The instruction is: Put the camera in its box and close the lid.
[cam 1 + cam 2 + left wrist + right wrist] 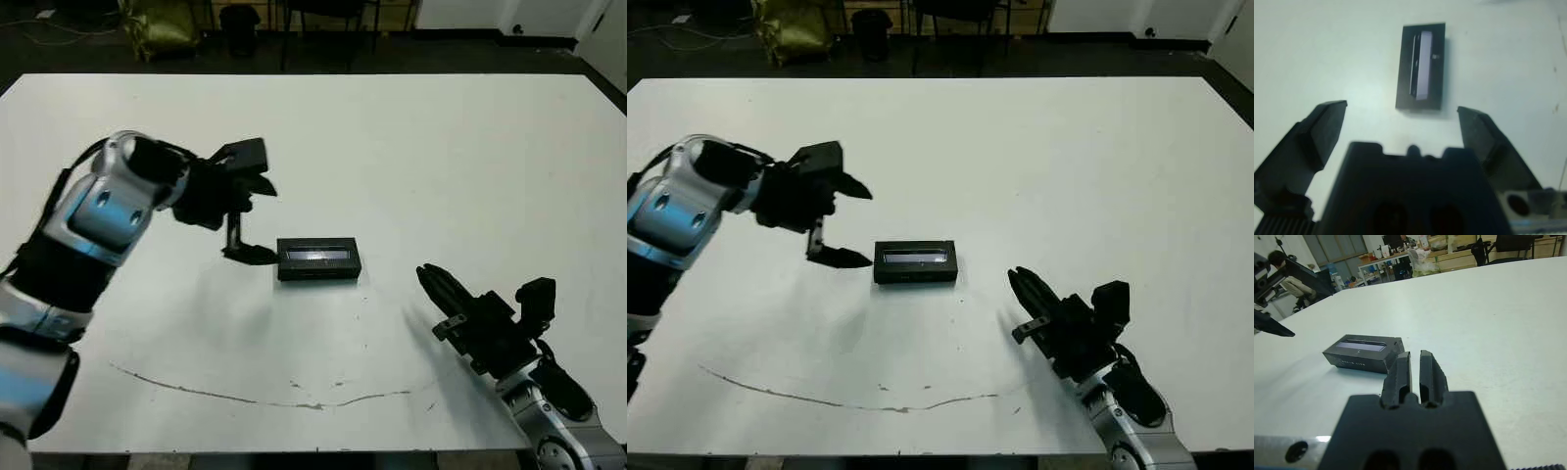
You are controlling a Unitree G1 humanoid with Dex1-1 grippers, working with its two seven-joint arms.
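Matt black lid (pixel 318 258) with glossy grey stripe on smooth white table (pixel 441 166).

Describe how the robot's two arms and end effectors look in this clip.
The left arm has glossy silver-grey shells with black joints and a thin black cable near the wrist. The right arm is silver-grey too. The left end effector and right end effector are matte black, with two wedge-shaped fingers on a blocky body.

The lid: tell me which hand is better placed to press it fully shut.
Probably left. The left hand hangs open right beside the lid on the box. The right hand is shut and farther off.
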